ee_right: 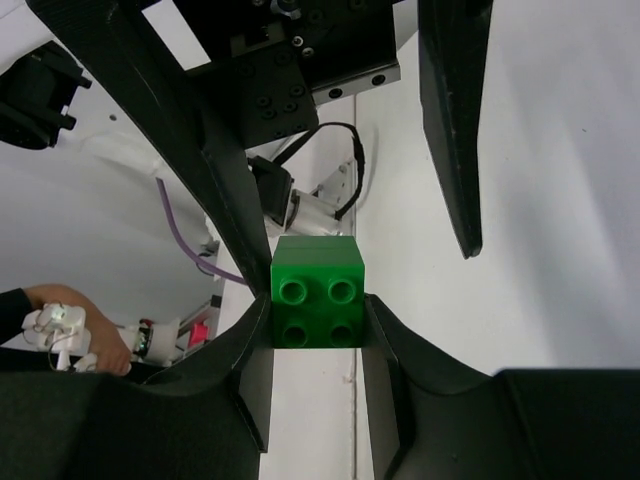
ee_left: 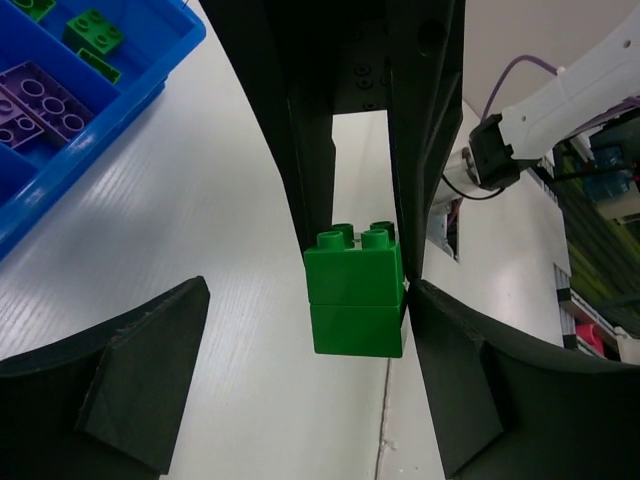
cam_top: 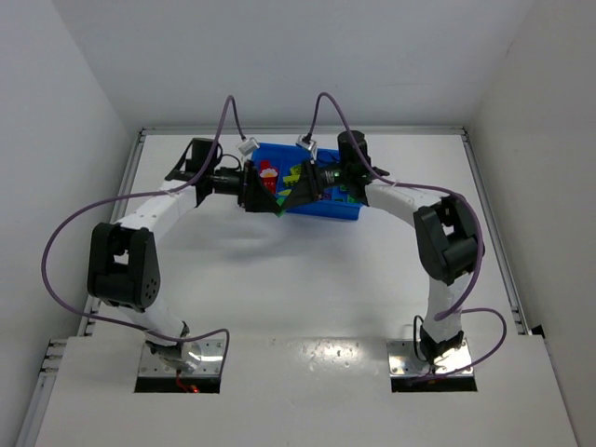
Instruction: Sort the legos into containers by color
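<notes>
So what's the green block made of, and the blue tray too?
The green block looks like hard plastic, smooth and faintly shiny: sharp moulded studs, one even colour. The blue tray looks plastic too, glossy, with thin moulded walls and a sheen along its rim. Looks alone can't prove it, though.

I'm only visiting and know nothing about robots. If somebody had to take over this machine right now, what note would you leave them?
Right pincer: shut on a green two-brick stack, held near the tray.
Left pincer: open, straddling that same stack without clamping it.
Blue tray: purple bricks lie in one compartment and green bricks in the next. Red ones show in the top view.
Done: those bricks are in the tray.
Left: the green stack, probably to be pulled apart and dropped in with the greens.
</notes>
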Controlling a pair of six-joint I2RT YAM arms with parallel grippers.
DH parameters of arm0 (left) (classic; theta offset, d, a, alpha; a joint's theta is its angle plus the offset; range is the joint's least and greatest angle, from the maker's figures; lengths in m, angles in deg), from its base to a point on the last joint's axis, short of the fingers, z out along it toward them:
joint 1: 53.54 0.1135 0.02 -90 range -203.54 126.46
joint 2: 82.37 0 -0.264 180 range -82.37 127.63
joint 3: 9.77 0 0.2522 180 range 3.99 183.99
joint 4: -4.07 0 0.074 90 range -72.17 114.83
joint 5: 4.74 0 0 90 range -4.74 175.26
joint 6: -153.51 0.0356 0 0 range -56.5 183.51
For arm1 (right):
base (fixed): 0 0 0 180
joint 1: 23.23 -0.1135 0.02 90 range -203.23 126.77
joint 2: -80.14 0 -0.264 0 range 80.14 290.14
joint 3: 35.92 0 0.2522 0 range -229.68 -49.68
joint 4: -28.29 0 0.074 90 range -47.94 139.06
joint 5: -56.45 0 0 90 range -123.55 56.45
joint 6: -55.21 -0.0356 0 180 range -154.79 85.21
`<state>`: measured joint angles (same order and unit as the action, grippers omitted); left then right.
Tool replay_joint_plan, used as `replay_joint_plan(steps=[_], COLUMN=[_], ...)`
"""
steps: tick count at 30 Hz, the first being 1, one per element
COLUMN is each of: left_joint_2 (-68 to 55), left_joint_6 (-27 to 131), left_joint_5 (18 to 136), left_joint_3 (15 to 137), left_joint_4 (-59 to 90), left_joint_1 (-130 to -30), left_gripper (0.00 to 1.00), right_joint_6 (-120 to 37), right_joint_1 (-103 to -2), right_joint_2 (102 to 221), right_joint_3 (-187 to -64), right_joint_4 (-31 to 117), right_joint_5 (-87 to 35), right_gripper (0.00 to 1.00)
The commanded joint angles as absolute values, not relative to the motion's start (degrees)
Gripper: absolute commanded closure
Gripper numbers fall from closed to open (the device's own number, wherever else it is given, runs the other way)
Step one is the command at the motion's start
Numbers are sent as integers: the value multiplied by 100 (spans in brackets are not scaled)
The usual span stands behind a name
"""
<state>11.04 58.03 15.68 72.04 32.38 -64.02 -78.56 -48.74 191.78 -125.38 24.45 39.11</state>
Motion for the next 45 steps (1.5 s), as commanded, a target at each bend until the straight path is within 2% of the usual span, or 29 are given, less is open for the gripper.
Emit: replay_joint_plan(steps=[1, 2, 5, 12, 17, 19, 21, 22, 25, 32, 33, 34, 38, 41, 45], left_joint_2=[1159, 1159, 1159, 958, 650, 518, 298, 228, -61, 182, 262, 341, 789, 1202, 1921], left_joint_6=[5893, 5893, 5893, 5893, 5955, 6008, 6008, 6008, 5728, 5401, 5401, 5401, 5349, 5218, 4919], left_joint_5=[1495, 1391, 1319, 1152, 1538, 2097, 2661, 3386, 4496, 5624, 5695, 5748, 6055, 6179, 6250], left_joint_3=[7457, 7457, 7457, 7045, 6684, 6552, 6551, 6551, 6551, 7147, 7236, 7333, 7894, 8281, 8791], left_joint_4=[3058, 3058, 3058, 3058, 3111, 3111, 3111, 3111, 2831, 2460, 2460, 2460, 2460, 2328, 2092], left_joint_1=[-6462, -6462, -6514, -6515, -6515, -6515, -6584, -6681, -6787, -7129, -7130, -7217, -7489, -7648, -7771], left_gripper=[17, 27, 48, 81, 87, 89, 89, 90, 90, 91, 91, 91, 91, 91, 91], right_joint_6=[-8014, -8014, -8014, -8014, -7891, -7523, -7146, -6752, -6083, -5166, -5166, -5105, -5052, -5114, -5166], right_joint_1=[-4898, -4898, -4898, -4380, -3879, -3634, -3466, -3317, -3106, -3315, -3368, -3368, -3368, -3368, -3263], right_joint_2=[19027, 19027, 19027, 19203, 19264, 19264, 19203, 19133, 19080, 19096, 19175, 19176, 19238, 19019, 18632], right_joint_3=[-12536, -12535, -12535, -12877, -13018, -13018, -13018, -13018, -13018, -13220, -13281, -13282, -13335, -13335, -13212], right_joint_4=[1973, 1973, 1973, 1868, 2121, 2524, 3402, 3745, 4757, 5708, 5778, 5779, 5832, 5779, 5726], right_joint_5=[4168, 4168, 4116, 3861, 3449, 3264, 2721, 2448, 1420, -1152, -1393, -1813, -2081, -1958, -1545], right_gripper=[98, 98, 98, 99, 99, 99, 99, 99, 100, 99, 94, 77, 40, 30, 23])
